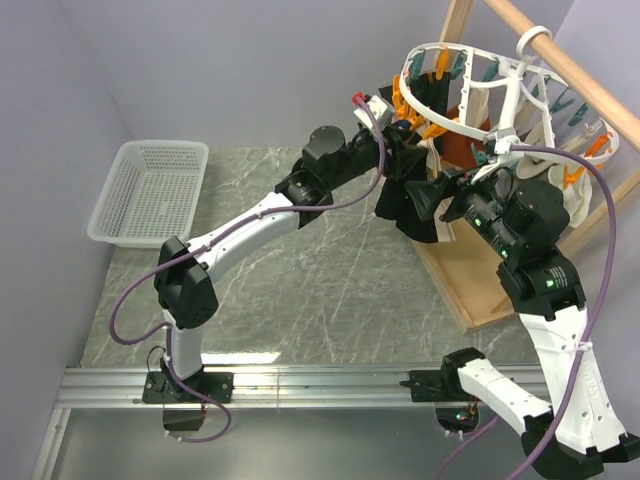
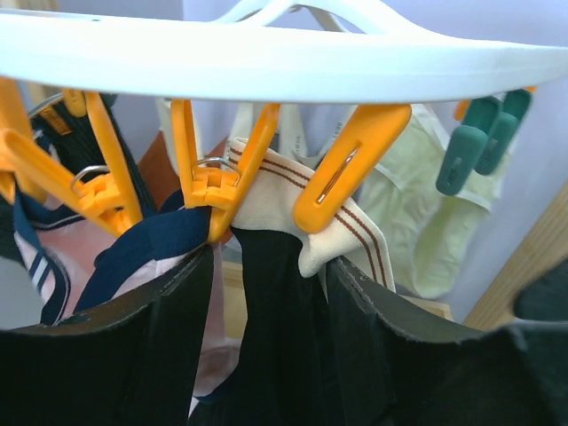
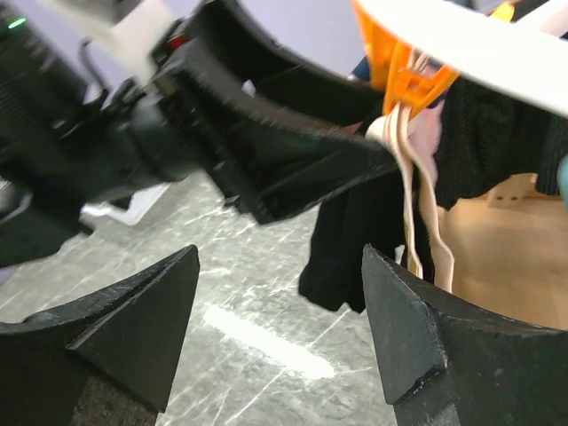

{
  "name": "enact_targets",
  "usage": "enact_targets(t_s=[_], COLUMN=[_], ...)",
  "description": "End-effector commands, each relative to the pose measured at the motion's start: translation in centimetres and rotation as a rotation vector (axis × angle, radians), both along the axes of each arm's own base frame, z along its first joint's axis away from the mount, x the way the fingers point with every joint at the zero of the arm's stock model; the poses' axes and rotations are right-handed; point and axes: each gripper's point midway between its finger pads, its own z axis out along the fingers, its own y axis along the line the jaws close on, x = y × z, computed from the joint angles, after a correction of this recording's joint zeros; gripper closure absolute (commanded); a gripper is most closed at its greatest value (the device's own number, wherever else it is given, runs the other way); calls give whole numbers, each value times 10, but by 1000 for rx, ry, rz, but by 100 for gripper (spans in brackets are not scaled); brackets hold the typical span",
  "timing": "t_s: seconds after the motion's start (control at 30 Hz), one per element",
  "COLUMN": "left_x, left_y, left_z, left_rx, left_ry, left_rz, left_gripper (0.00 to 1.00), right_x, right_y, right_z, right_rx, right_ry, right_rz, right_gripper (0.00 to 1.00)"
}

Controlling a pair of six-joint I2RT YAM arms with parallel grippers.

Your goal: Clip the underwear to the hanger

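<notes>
The round white hanger hangs from a wooden rod at the back right. The black underwear dangles under its near-left rim. In the left wrist view, an orange clip grips the beige striped waistband below the hanger rim. My left gripper is open, and the black cloth hangs between its parted fingers with a gap on the left side. My right gripper is open and holds nothing. It sits just right of the underwear and faces the left gripper.
A white mesh basket sits at the far left of the marble table. A wooden stand base lies under the hanger. Cream, pink and navy and rust-brown garments hang on other clips, beside teal clips.
</notes>
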Motion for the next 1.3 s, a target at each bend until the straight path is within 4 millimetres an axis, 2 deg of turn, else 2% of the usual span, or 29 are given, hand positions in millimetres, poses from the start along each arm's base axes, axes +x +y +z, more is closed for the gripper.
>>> enact_targets(t_s=[0.0,0.2,0.47,0.6,0.77,0.8,0.83,0.93,1.03,1.17,1.27], left_x=[9,40,52,38,11,11,0,-13,-26,-47,-80], left_y=[18,29,34,39,60,63,71,87,95,94,77], left_z=[44,42,44,50,65,54,67,68,62,56,53], left_rx=[-91,-104,-119,-146,-186,-177,-190,-175,-147,-110,-108], left_ry=[-25,14,30,35,17,38,18,13,10,-24,-73], left_rz=[33,66,46,-23,-73,-69,-82,-80,-84,-132,-173], left_gripper=[41,41,37,33,30,30,30,29,30,32,33], right_x=[-17,-25,-44,-46,-46,-46,-46,-49,-48,-38,-34], right_y=[8,6,15,15,9,6,4,1,-2,-22,-40], right_z=[15,27,56,70,87,91,95,109,113,115,121], right_rx=[-1,2,53,82,125,136,151,188,185,171,158], right_ry=[-62,-99,-158,-181,-216,-228,-238,-272,-277,-286,-314], right_rz=[80,81,155,156,118,99,89,74,57,-71,-170], right_gripper=[19,19,19,20,22,22,23,25,27,30,34])
